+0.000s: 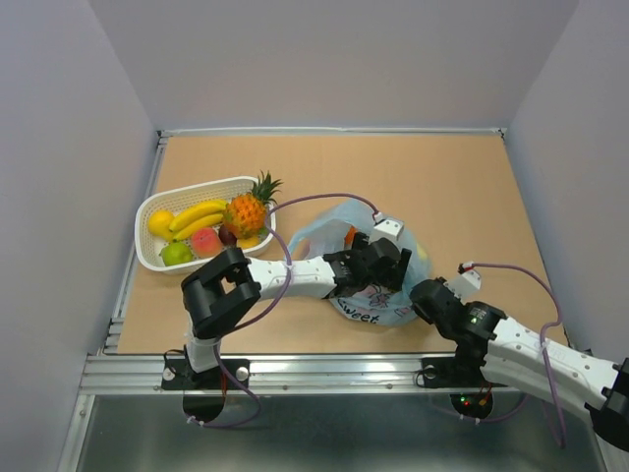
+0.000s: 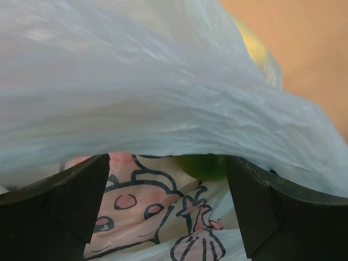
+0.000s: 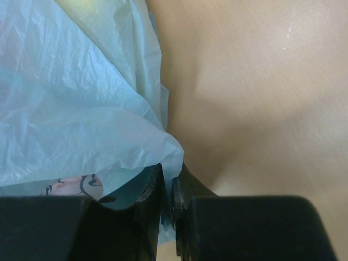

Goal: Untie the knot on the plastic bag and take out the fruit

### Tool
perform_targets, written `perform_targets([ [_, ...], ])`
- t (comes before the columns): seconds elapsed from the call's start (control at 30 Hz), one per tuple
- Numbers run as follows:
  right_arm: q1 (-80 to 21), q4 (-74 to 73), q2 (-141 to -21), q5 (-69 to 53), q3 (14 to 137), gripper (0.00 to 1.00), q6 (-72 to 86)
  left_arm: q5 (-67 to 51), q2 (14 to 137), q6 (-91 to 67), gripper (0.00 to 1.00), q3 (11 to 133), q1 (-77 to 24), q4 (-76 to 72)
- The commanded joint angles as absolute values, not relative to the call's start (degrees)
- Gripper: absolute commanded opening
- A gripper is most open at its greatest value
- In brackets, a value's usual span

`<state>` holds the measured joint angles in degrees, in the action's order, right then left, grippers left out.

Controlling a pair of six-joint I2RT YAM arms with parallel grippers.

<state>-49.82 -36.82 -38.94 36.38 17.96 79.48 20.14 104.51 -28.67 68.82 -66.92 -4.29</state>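
Note:
The light-blue plastic bag (image 1: 366,295) lies at the table's middle front, mouth open; no knot shows. My left gripper (image 1: 378,264) reaches into the mouth. In the left wrist view it (image 2: 168,174) is open and empty under the bag's upper film (image 2: 163,87), above the cartoon print, with a green round fruit (image 2: 204,166) just ahead. An orange fruit (image 1: 351,234) and a yellow one (image 1: 421,251) show in the bag. My right gripper (image 1: 421,297) is shut on the bag's edge (image 3: 163,149) at its right front. The pineapple (image 1: 248,209) stands in the basket.
A white slotted basket (image 1: 147,258) at the left holds bananas (image 1: 197,216), a lemon (image 1: 160,223), a pink peach (image 1: 205,241), a green fruit (image 1: 177,254). Walls enclose the tan table. A metal rail runs along the near edge.

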Motion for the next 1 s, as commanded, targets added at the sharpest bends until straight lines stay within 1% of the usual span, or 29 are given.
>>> perform_targets([
  [0.0,-49.5,-35.3,-37.5,37.2,19.9,0.17,79.5,13.5,105.8,-24.1,0.99,71.5,-67.2,-9.4],
  [0.17,-49.5,-35.2,-37.4,37.3,20.0,0.17,79.4,10.9,109.4,-20.8,0.99,73.9,-67.2,-10.2],
  [0.43,-49.5,-35.2,-37.2,36.2,20.0,0.17,78.8,11.0,115.7,-20.2,0.99,79.8,-67.2,-9.3],
  [0.63,-49.5,-35.2,-35.9,35.6,19.1,0.17,79.2,13.6,119.4,-22.6,0.99,81.5,-67.1,-6.5],
  [0.67,-49.6,-35.2,-35.6,35.6,19.0,0.17,79.2,14.3,119.4,-23.1,0.97,81.3,-66.9,-6.2],
  [0.73,-49.5,-35.2,-35.4,35.8,19.0,0.17,79.2,14.9,118.9,-23.5,0.92,80.5,-66.9,-5.8],
  [0.77,-49.5,-35.2,-35.4,35.8,19.1,0.17,79.2,15.6,117.6,-23.6,0.84,80.2,-66.9,-5.7],
  [0.83,-49.5,-35.2,-35.3,35.9,19.1,0.17,79.2,16.3,115.8,-24.0,0.74,78.3,-66.9,-5.8],
  [0.87,-49.6,-35.2,-35.3,36.1,19.1,0.17,79.3,17.0,113.3,-24.0,0.65,77.6,-66.9,-5.7],
  [0.9,-49.5,-35.2,-35.5,36.1,19.0,0.17,79.4,17.4,111.9,-24.1,0.6,76.2,-66.9,-5.6],
  [0.93,-49.5,-35.2,-35.5,36.2,19.0,0.17,79.3,17.7,110.6,-24.2,0.52,75.5,-66.9,-5.2],
  [0.97,-49.5,-35.2,-35.5,36.3,19.1,0.17,79.3,18.0,108.0,-24.2,0.4,75.1,-66.9,-4.8],
])
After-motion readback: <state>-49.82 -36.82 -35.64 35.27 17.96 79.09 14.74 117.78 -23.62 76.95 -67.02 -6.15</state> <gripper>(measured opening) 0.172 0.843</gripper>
